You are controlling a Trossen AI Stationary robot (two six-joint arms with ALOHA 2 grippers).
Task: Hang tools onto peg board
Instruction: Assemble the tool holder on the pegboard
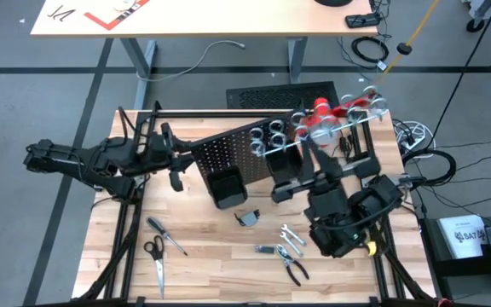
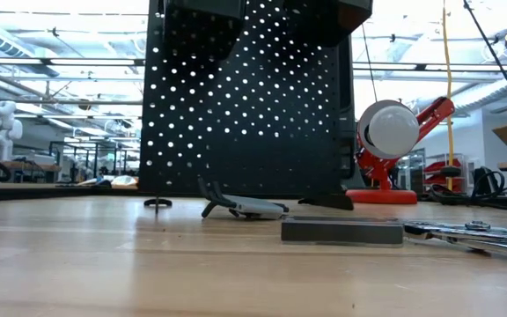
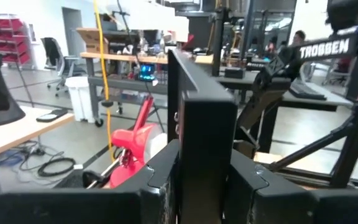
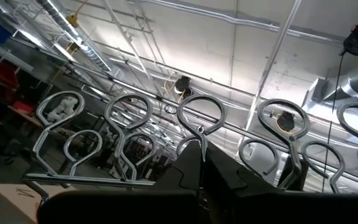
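1. With the left gripper (image 3: 204, 169), clamps the side edge of the peg board (image 1: 228, 150); fingers (image 3: 160, 180) press on both faces of the panel and keep it standing, a bit slanted across the table.
2. With the right gripper (image 4: 199, 147), holds the rack of silver rings (image 4: 129, 112) up in the air, off the board; fingers are together, with the rack gripped between them.
3. Leaves therefore, by judgement, neither arm free for fetching, since the left one is occupied with the board and the right one with the ring rack.
4. Finds nearest to the right arm, just beside its base and toward the table's front edge, the silver wrench (image 1: 290, 238), the small metal pieces (image 1: 267, 249) and the black-handled pliers (image 1: 296, 272).
5. Shows the pliers lying flat with the long axis slanted, handles toward the front edge and nose toward the board.
6. Needs, probably, a move of the right gripper to bring the held ring rack to the peg board and hang it.
7. Places farther off, on the left arm's side near the front, the thin screwdriver (image 1: 167, 236) and the black-handled scissors (image 1: 155, 257), both flat and well apart from the right gripper.
8. Has behind the board, farthest, the red-and-white lamp (image 1: 324, 117), which is no part of the job.
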